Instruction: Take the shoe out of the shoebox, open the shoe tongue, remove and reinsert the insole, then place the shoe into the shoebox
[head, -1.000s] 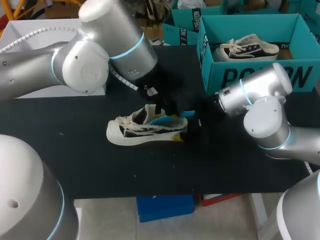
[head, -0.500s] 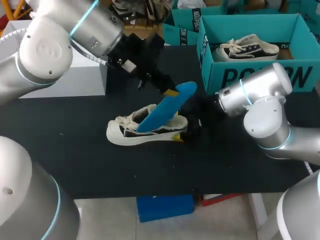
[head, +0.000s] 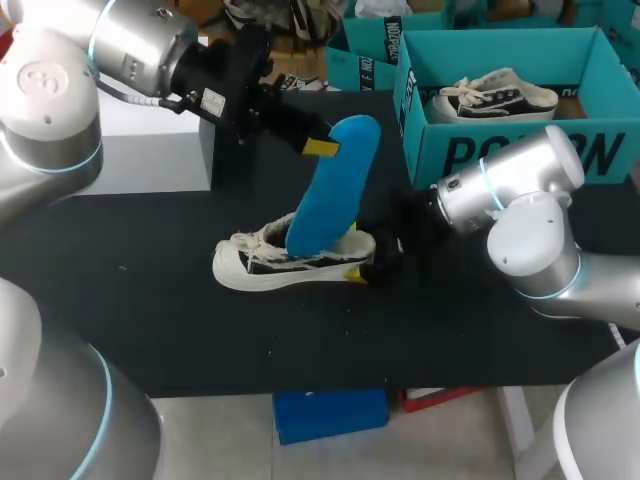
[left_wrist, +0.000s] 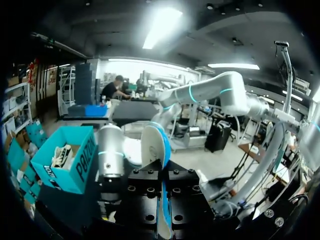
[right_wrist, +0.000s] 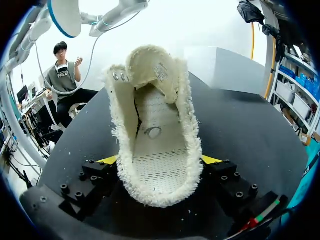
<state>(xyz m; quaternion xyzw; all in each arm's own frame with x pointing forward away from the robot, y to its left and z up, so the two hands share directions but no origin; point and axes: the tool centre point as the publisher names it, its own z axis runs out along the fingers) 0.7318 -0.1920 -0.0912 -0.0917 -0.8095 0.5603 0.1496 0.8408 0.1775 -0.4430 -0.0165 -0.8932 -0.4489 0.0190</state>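
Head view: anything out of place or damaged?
Nothing misplaced: the left gripper holds the blue insole above the shoe, as the task needs. Only oddity: the shoe's opening is frayed, with white flecks on the table nearby.

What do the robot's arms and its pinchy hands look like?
Both the left arm and the right arm are fat, round silver tubes with ball-like joints, each ringed by a glowing light-blue band. A thin cable runs along the left one. The left gripper and the right gripper are blocky and black, dotted with screws, with bright yellow tips.
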